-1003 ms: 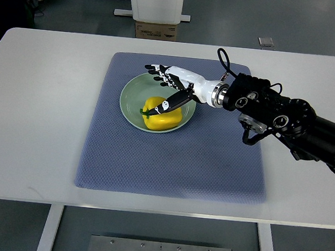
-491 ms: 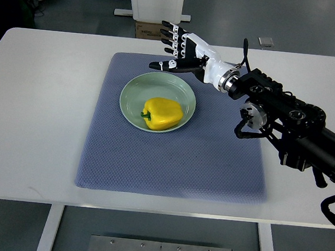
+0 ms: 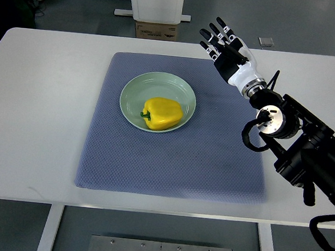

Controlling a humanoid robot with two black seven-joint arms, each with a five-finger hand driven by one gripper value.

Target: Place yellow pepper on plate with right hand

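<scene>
**Right hand drawn back from the plated pepper**

Since half a second ago the right hand (image 3: 229, 51) has swung away from the plate's far rim toward the right and far side, and it now sits over the far right corner of the mat, near the table's far edge; a second ago its fingers were down on the pepper itself.

Well to the left of the fingers (image 3: 214, 36) and nearer the robot, the pale green plate (image 3: 133, 90) rests on the blue-grey mat (image 3: 170, 161), which lies on the white table (image 3: 37, 119). The yellow pepper (image 3: 163, 113) lies on its side in the plate, slightly toward the plate's near edge, its green stem pointing left — nothing touches it, and it is clear of the hand.

Further right comes the hand: the fingers are spread and stretched out, pointing up and to the left toward the far edge of the table, and they hold nothing. The white wrist runs down and to the right from them into the black forearm (image 3: 301, 150), which enters from the picture's right edge and crosses the table's near right part, with a loop of black cable beside the round wrist joint.
</scene>
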